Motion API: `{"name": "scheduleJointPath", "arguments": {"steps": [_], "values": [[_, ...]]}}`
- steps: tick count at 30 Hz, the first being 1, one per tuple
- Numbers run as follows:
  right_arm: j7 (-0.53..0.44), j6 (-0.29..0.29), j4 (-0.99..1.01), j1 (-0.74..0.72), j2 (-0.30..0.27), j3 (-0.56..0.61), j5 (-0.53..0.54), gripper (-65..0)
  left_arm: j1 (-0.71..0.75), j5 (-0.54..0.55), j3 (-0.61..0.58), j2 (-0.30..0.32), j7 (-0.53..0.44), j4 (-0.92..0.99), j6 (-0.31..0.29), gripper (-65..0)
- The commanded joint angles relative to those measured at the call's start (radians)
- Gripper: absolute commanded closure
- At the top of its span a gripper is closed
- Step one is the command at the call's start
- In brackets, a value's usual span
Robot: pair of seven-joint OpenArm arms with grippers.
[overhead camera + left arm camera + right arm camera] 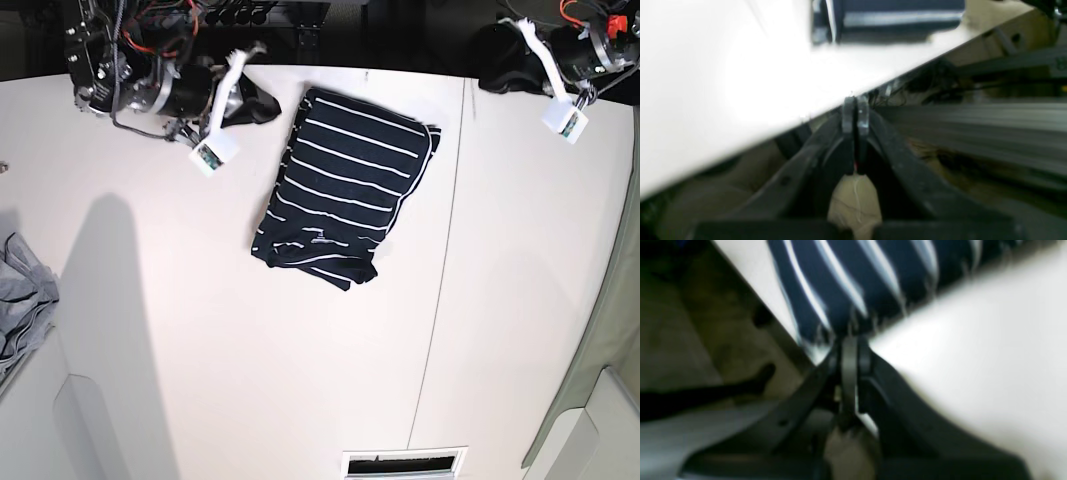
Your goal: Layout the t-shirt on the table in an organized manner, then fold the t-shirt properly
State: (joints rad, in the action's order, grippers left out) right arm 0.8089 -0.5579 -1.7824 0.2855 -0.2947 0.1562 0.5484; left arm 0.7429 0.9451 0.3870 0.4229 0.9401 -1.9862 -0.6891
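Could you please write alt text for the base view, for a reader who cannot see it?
Seen from above, a dark striped t-shirt lies folded into a compact bundle on a white table. The right gripper sits shut near the shirt's top corner, and the left gripper sits shut at the far edge, away from the shirt. A grey cloth lies at the table's side.

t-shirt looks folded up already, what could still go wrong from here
The t-shirt lies folded but skewed, with a rumpled bottom edge, so the fold may count as untidy. In the right wrist view the shut right gripper lines up with the shirt's edge near the table edge but is raised clear of it; pulling away should not snag the fabric or undo a layer. The left gripper is shut, empty, apart from the shirt and beyond the table's edge; little risk there.
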Motion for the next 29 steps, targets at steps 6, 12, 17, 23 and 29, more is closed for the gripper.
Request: {"name": "scheduleJointPath", "arguments": {"steps": [6, 12, 17, 23, 29], "values": [[-0.021, -0.033, -0.023, 0.227, -0.101, 0.042, 0.024, 0.0, 0.154, -0.155, -0.037, -0.05, -0.009, 0.059, -0.009, 0.0], [-0.119, -0.025, 0.164, 0.317, -0.148, 0.171, -0.171, 0.0, 0.09, -0.486, -0.266, -0.062, -0.058, 0.357, 0.103, 0.0], [-0.164, -0.005, 0.412, 0.212, -0.13, 0.244, -0.24, 0.0, -0.156, -0.647, -0.528, -0.063, -0.09, 0.708, 0.3, 0.0], [-0.06, -0.003, 0.562, 0.104, -0.016, 0.243, -0.322, 0.0, -0.391, -0.653, -0.745, -0.063, -0.109, 1.013, 0.306, 0.0], [-0.053, -0.003, 0.549, 0.1, 0.055, 0.243, -0.33, 0.0, -0.438, -0.651, -0.774, -0.062, -0.178, 1.03, 0.281, 0.0]]}}
